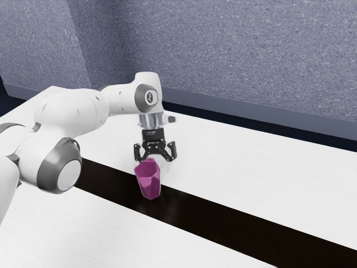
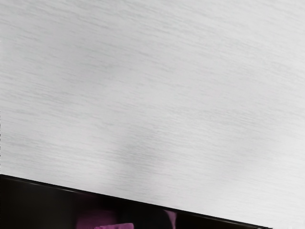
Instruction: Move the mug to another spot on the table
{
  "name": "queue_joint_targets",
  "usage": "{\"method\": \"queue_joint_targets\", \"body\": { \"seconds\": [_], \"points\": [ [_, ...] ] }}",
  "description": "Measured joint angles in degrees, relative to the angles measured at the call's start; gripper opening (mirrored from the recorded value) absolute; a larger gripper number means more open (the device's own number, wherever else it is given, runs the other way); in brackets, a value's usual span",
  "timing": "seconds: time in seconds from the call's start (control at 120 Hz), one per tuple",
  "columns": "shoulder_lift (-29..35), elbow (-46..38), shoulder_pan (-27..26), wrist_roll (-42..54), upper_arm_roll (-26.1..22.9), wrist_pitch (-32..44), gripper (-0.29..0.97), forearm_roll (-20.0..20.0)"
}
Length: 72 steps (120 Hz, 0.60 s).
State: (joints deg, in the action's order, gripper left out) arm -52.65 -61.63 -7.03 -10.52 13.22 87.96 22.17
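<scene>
A magenta faceted mug [image 1: 149, 178] stands upright on the black stripe [image 1: 234, 223] of the white table [image 1: 251, 167]. My black gripper [image 1: 155, 158] hangs straight down just above the mug's rim, slightly behind it, fingers spread open and nothing held between them. In the wrist view a sliver of the mug's magenta rim [image 2: 112, 224] shows just under the hand, on the black stripe [image 2: 33, 205], with white tabletop [image 2: 152, 95] beyond it.
The black stripe runs diagonally across the table toward the exterior view's lower right. White tabletop lies on both sides of it. A blue-grey wall [image 1: 234, 50] stands behind the table's far edge.
</scene>
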Motion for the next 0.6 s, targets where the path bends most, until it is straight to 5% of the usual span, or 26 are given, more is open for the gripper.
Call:
{"method": "queue_joint_targets", "body": {
  "seconds": [0.267,0.367,0.6],
  "points": [
    [3.8,3.8,0.3,2.4,0.6,0.1,0.65,-0.1],
    [13.4,-2.7,0.2,4.9,0.3,0.1,0.66,-0.6],
    [34.9,-20.9,-0.8,13.3,-2.5,0.0,0.67,-9.6]
  ]
}}
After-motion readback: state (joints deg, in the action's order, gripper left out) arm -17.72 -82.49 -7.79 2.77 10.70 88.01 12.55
